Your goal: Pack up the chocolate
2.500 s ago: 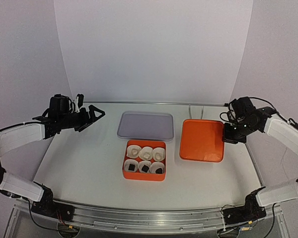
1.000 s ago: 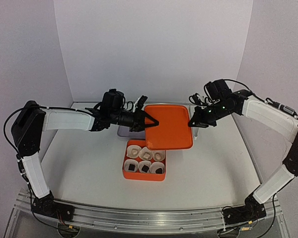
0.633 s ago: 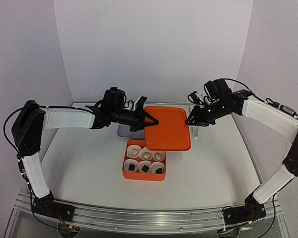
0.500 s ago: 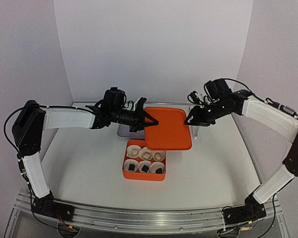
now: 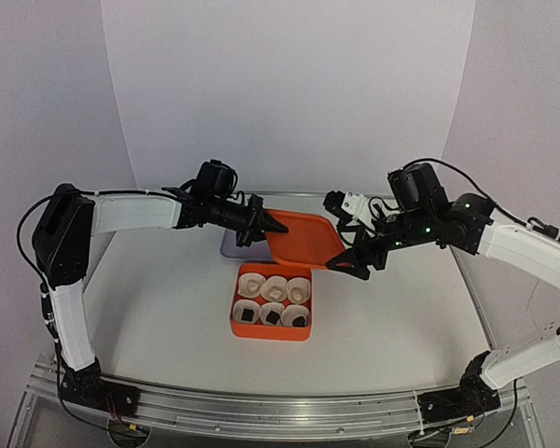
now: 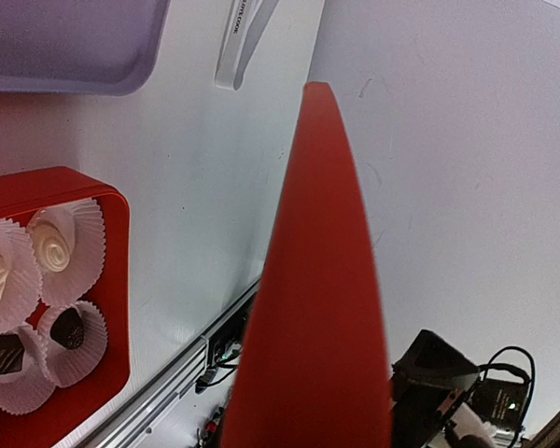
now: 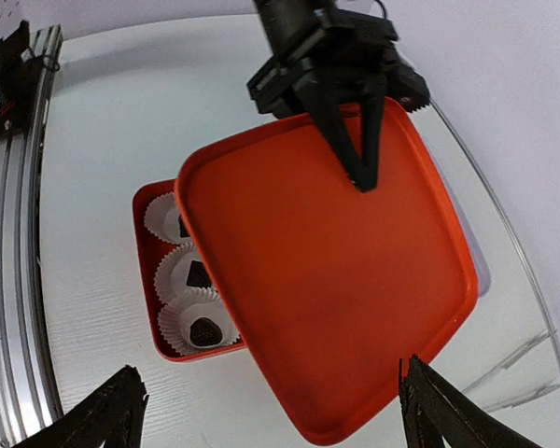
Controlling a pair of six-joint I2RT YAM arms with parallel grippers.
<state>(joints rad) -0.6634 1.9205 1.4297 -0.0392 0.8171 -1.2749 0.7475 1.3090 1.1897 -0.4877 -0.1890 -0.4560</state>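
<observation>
The chocolate sits in white paper cups inside the orange box (image 5: 272,329): pale pieces (image 5: 275,287) in the far row, dark pieces (image 5: 273,317) in the near row. In the right wrist view a dark piece (image 7: 203,331) shows beside the lid. My left gripper (image 5: 274,227) is shut on the left edge of the orange lid (image 5: 303,235), which hangs tilted above the box. In the left wrist view the lid (image 6: 317,280) is edge-on and hides that gripper's fingers. My right gripper (image 5: 353,266) stands open just off the lid's near right corner, not touching it, with fingertips (image 7: 121,406) wide apart.
A purple tray (image 6: 65,47) lies on the table behind the box, mostly hidden by the lid from above. A white tong-like tool (image 6: 243,42) lies to the right of the tray. White walls close the back and sides.
My right gripper has opened, let go of the lid and moved up and toward the middle. The lid now hangs tilted from my left gripper alone.
</observation>
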